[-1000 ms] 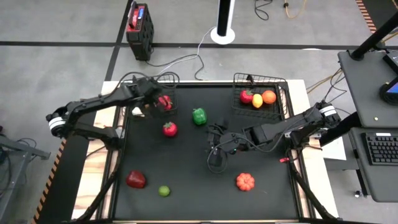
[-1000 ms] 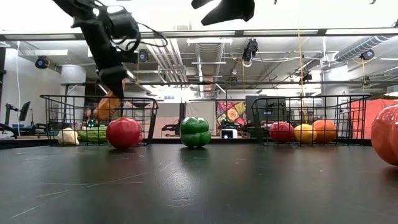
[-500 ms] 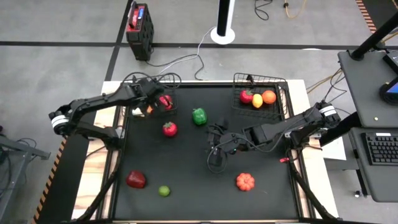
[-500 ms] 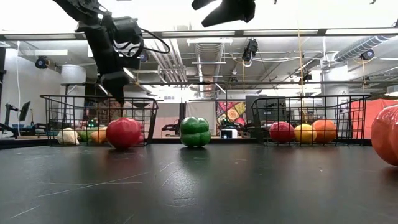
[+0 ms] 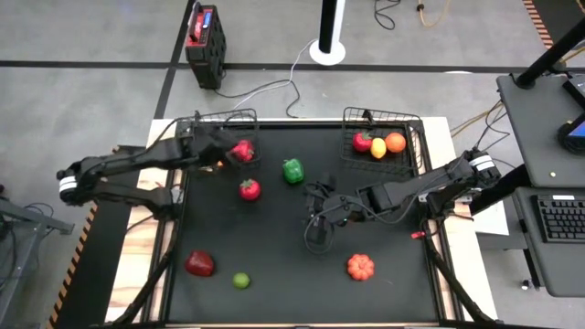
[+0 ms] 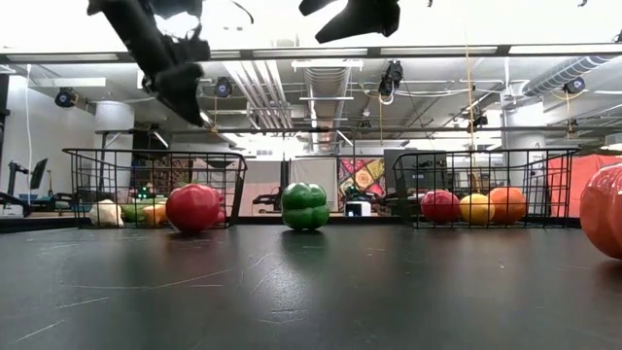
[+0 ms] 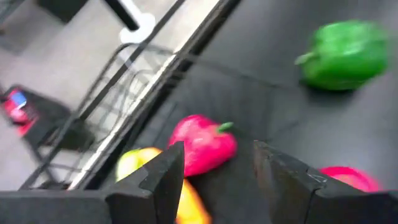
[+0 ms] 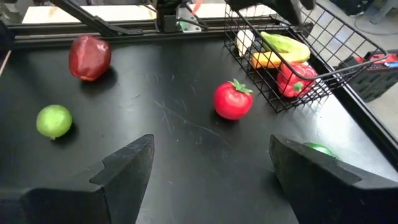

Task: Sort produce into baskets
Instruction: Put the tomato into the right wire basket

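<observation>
2 baskets (image 5: 225, 137), scattered produce (image 5: 292, 170)

Grey floor (image 5: 91, 82) with dark tape lines surrounds the surface (image 5: 274, 274). A desk with keyboard (image 5: 558, 217) stands right. Ceiling pipes (image 6: 330, 87) run overhead.

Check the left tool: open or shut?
Open: the left tool shows a clear gap between its fingers, nothing held, above the left basket.

Black table (image 5: 302, 283); dark wire baskets (image 5: 381, 163); green pepper (image 5: 292, 170); red tomato (image 5: 249, 189); orange pumpkin (image 5: 360, 267)
</observation>
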